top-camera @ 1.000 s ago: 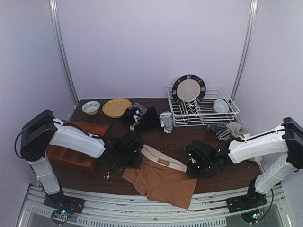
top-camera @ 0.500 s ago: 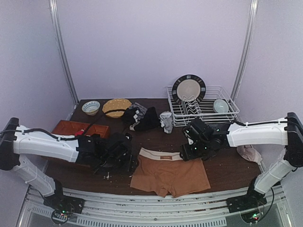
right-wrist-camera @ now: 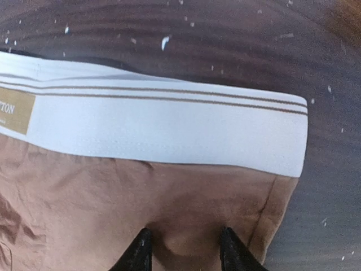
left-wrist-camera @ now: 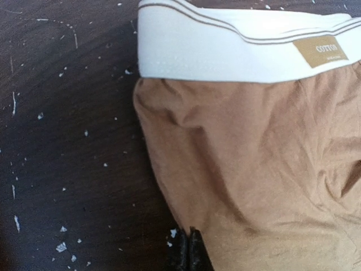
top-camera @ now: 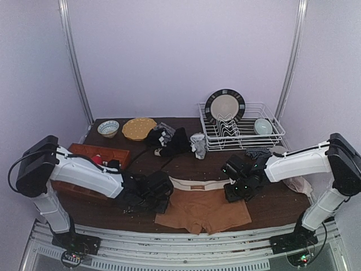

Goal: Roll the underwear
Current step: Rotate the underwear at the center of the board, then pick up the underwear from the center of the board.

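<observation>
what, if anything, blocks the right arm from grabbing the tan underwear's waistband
Probably nothing, so yes: the right gripper is open over the tan underwear just below its white waistband, with nothing lying between them.

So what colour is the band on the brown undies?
The waistband is white with thin brown stripes, clearest in the right wrist view.

The tan-brown underwear (top-camera: 204, 210) lies spread flat well in front of the dish rack (top-camera: 248, 141), its white waistband toward the rack; a crumpled grey pair (top-camera: 198, 145) and heaped black pairs (top-camera: 169, 141) lie behind it.
</observation>
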Controlling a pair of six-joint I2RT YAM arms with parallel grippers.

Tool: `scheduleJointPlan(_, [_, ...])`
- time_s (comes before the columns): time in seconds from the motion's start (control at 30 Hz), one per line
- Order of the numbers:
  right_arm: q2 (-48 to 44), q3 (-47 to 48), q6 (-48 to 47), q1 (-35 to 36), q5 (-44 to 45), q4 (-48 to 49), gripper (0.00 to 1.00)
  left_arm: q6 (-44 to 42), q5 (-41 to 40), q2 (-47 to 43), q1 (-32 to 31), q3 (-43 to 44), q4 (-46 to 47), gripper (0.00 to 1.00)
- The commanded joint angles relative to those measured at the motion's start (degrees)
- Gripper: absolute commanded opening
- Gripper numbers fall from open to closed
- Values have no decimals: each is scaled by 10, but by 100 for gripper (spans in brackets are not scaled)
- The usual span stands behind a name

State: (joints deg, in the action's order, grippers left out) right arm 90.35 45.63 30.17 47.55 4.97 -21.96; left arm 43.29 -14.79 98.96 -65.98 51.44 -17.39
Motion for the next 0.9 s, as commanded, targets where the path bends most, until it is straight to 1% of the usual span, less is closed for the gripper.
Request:
scheduleJointPlan(0.0, [55, 22, -28, -39, 7, 6, 39, 43, 6, -6, -13, -51, 10, 0])
scheduleJointPlan(0.07, [80, 40, -35, -55, -1, 9, 39, 59, -1, -20, -24, -67, 10, 0])
scheduleJointPlan(0.17, [110, 83, -45, -64, -4, -3, 39, 79, -21, -47, -38, -78, -15, 0])
scheduleJointPlan(0.23, [100, 97, -46, -60, -18, -12, 44, 85, -31, -77, -39, -82, -40, 0])
scheduleJointPlan(0.27, [84, 100, -44, -55, -20, -14, 48, 85, -35, -95, -40, -84, -50, 14])
scheduleJointPlan(0.3, [67, 105, -41, -48, -18, -19, 51, 84, -40, -117, -40, -87, -57, 31])
scheduleJointPlan(0.33, [51, 114, -38, -37, -12, -27, 54, 84, -44, -140, -40, -90, -66, 45])
scheduleJointPlan(0.37, [37, 124, -35, -23, -5, -36, 56, 84, -47, -165, -40, -94, -72, 57])
scheduleJointPlan(0.4, [26, 139, -30, -3, -1, -45, 57, 84, -53, -189, -41, -98, -80, 62])
scheduleJointPlan(0.43, [22, 157, -25, 15, 2, -53, 58, 87, -58, -217, -41, -103, -89, 65])
scheduleJointPlan(0.53, [33, 201, -7, 73, -9, -35, 56, 104, -75, -264, -41, -114, -114, 66])
scheduleJointPlan(0.63, [80, 265, 10, 122, -24, -20, 53, 129, -85, -302, -41, -144, -110, 64])
scheduleJointPlan(0.77, [168, 357, 32, 142, -54, -22, 50, 151, -61, -318, -41, -182, -60, 64])
scheduleJointPlan(0.87, [224, 413, 49, 147, -49, -28, 50, 166, -54, -317, -42, -200, -44, 64])
